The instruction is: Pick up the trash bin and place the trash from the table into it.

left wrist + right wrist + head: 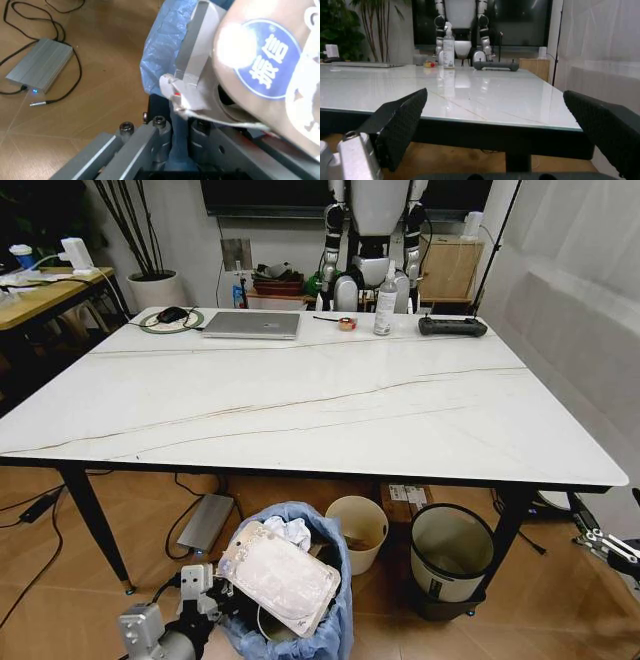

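Spreading across most of what I can see from here, the table [330,395] carries no litter on its marble-look top; what sits along the far edge is a silver laptop [251,325], a clear spray bottle [386,301] and a black power strip [452,326], none of which counts as rubbish. Below the near edge, on the wooden floor, the trash bin [335,620] with its crinkled light-blue liner stands low in front of the robot, just left of centre, and the trash [279,575] is already heaped in it, a big pale crushed wrapper on top with white tissue beside it. A cream bucket [357,532] and a larger grey-and-black bin [451,553] stand under the table just behind it, untouched. The left gripper [205,592] is down against the bin's near-left rim; its wrist camera looks along the fingers onto the blue bag and a brown package printed with a blue badge, but I cannot tell whether they are clamped on the rim. The right gripper [495,123] hangs off to the right just above table height, its black pads spread wide and holding nothing. By my reckoning the clearing is finished, or very nearly so
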Available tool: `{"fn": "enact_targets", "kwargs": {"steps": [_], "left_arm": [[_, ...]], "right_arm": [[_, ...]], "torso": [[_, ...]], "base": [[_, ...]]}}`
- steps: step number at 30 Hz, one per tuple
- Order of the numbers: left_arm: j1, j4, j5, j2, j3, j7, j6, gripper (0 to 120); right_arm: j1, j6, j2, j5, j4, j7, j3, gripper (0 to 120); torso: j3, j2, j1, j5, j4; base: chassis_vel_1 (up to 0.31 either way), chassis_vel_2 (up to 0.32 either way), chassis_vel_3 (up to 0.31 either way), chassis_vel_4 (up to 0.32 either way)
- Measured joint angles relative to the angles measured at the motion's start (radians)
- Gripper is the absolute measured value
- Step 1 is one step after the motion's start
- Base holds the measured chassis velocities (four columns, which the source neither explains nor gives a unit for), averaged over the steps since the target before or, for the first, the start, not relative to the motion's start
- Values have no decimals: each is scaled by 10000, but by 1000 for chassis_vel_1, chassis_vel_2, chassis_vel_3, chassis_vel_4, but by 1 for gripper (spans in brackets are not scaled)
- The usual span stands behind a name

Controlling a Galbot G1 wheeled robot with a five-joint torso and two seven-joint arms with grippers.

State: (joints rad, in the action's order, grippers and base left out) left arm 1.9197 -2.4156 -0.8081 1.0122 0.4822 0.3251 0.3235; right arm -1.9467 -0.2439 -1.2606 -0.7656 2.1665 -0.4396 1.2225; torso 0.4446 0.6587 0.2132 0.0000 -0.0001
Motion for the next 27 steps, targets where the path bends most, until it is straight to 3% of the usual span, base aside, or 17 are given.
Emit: {"fn": "enact_targets", "kwargs": {"steps": [27], "left_arm": [[-70, 153, -98, 0, 10, 74, 17, 0]], "right_arm": [[0, 0, 0, 0, 0, 0, 0, 100]], "torso": [[-687, -1111, -425, 1, 0]], "base": [[0, 0, 0, 0]]}}
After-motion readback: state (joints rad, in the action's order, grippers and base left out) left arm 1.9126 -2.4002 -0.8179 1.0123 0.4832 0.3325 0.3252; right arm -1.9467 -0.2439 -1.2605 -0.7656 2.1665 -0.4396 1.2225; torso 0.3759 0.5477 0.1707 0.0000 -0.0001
